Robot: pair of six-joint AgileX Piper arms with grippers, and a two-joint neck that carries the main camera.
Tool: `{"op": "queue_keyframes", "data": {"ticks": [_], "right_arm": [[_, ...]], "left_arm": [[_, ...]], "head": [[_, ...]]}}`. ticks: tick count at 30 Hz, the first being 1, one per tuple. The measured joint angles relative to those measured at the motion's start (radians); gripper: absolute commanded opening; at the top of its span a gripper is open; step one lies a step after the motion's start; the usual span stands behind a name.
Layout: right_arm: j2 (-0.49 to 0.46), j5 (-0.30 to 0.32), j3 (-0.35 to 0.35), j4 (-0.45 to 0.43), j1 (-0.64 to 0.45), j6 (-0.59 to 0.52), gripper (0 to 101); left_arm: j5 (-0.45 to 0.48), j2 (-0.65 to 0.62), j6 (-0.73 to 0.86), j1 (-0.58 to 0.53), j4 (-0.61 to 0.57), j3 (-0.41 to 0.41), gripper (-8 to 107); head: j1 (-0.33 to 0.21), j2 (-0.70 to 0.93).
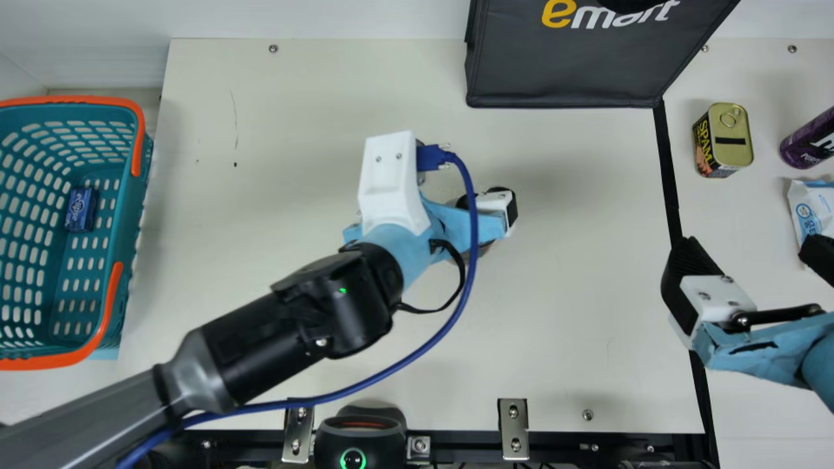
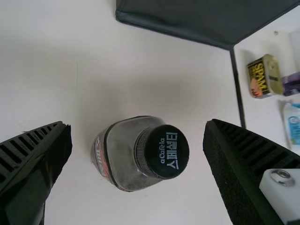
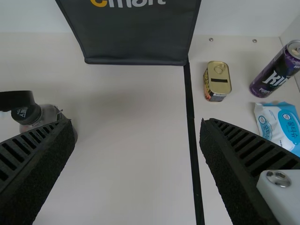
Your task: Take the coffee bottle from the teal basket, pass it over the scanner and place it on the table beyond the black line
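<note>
Watching from above, I see the left gripper (image 2: 137,136) spread over the coffee bottle (image 2: 119,152), its fingers apart from the glass on both sides. The bottle stands upright on the table (image 1: 293,98), out of the teal basket (image 1: 135,202) and short of the black line (image 1: 668,169). Mid-table seems a sensible handover spot, within reach of both arms; whether it has been scanned, I can't tell.

The right gripper (image 3: 137,124) is also spread, holding nothing, near the line, probably so it can take over once the left arm gives way. That left arm lies slantwise above the table, so it should lift clear of the cap (image 2: 166,151) first.

Past the line, the luncheon meat can (image 1: 730,137), purple can (image 1: 808,140) and white-and-blue packet (image 1: 811,212) crowd the landing; the bare strip nearer the robot looks safer. The dark bag (image 1: 560,65) bounds the far side.
</note>
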Motion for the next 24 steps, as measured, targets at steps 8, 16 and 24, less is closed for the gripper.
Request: {"op": "queue_keyframes", "data": {"ticks": [8,16,24], "right_arm": [[0.0,0.0,0.0,0.0,0.0,0.0,95],[0.0,0.0,0.0,0.0,0.0,0.0,95],[0.0,0.0,0.0,0.0,0.0,0.0,95]], "left_arm": [[-0.135,-0.142,0.181,0.092,-0.168,0.127,90],[-0.19,-0.307,0.451,0.208,-0.384,0.266,90],[-0.135,-0.477,0.755,0.357,-0.595,0.357,90]], "head": [[0.0,0.002],[0.0,0.002],[0.0,0.002]]}}
